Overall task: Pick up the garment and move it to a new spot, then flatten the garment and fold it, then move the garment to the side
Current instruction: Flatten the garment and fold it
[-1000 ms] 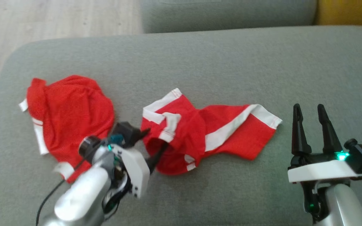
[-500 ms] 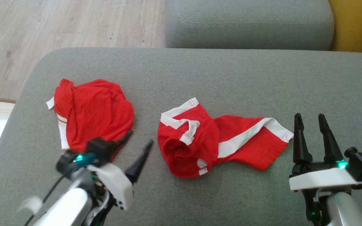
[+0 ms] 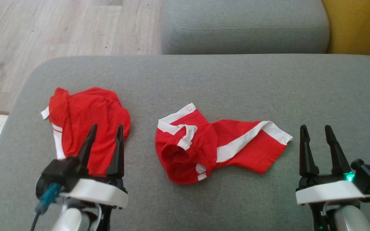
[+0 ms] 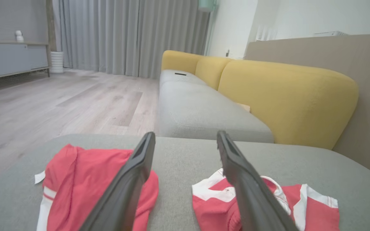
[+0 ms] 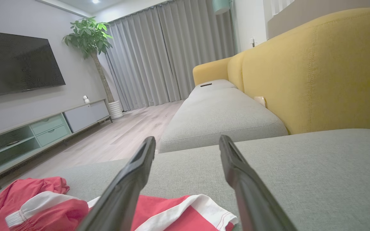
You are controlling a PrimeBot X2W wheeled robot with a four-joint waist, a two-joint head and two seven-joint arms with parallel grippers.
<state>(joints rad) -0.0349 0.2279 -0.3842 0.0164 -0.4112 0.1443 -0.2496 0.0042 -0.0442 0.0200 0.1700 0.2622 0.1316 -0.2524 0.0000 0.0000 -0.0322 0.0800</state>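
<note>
Head view: left hand (image 3: 106, 130) and right hand (image 3: 315, 130) released, empty, with the garment (image 3: 217, 144) lying between them.

Support: broad grey fabric seat cushion (image 3: 223, 80) with rounded corners, adjoining a second grey cushion (image 3: 246, 29) beyond it. Item one, toward the left end: red mesh garment (image 3: 88, 118), bunched into a rounded heap, white trim showing at its left edge. Item two, near the middle and apart from the first: red garment with white bands (image 3: 236, 147), crumpled at its left, lying flatter to the right.
</note>
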